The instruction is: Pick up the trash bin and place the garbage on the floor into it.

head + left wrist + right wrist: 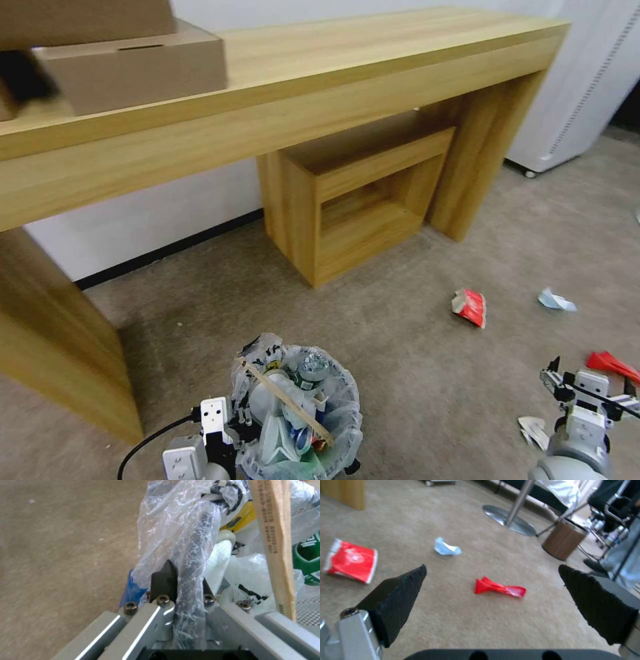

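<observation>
The trash bin [333, 427], lined with a crinkly white bag, hangs low at the front left, stuffed with litter and a wooden stick [287, 400]. My left gripper [237, 427] is shut on its dark rim [196, 555], with the bag pinched between the fingers [163, 580]. On the beige floor [400, 360] lie a red-and-white packet [470, 307], a blue-white wrapper [555, 300], a red wrapper [610, 363] and a white paper scrap [533, 430]. My right gripper [591, 379] is open well above the floor, with the red wrapper [498, 587] ahead of its fingers [396, 597].
A long wooden desk [320, 80] with cardboard boxes [133, 63] stands behind, a wooden cube stool [360, 200] under it. A white wheeled cabinet [580, 87] is at the right. A wood-grain bin [564, 540], a chrome stand base [510, 520] and a person's shoe [595, 565] lie beyond.
</observation>
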Motion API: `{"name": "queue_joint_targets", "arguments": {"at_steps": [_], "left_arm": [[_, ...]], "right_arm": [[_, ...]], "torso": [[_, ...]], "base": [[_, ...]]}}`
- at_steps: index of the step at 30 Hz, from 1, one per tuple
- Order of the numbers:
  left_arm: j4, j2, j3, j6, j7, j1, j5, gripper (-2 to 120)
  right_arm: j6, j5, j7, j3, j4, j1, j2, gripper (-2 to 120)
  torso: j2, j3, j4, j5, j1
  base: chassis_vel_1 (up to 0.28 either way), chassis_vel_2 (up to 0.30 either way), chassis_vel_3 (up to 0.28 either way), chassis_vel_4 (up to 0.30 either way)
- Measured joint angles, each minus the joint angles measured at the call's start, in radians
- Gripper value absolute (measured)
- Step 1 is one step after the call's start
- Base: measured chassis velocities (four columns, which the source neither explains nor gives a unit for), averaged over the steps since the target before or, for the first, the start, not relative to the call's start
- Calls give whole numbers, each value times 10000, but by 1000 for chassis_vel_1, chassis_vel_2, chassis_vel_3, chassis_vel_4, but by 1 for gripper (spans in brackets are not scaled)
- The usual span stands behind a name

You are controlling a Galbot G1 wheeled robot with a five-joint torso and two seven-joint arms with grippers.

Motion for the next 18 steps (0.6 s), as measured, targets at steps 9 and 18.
{"name": "queue_joint_targets", "arguments": {"at_steps": [9,18], "left_arm": [[14,-4,29,-14,-1,-77,-159,0],[-46,21,-11,-19,-34,17,-174,0]], "right_arm": [[1212,54,-970,-287,-115,257,-182,100],[2407,-482,-1931,-172,-256,539,-266,100]], "torso": [[0,0,-6,-1,0],[0,0,0,-1,0]], "base": [[-118,-100,-106,-113],[-18,-20,-22,-19]]}}
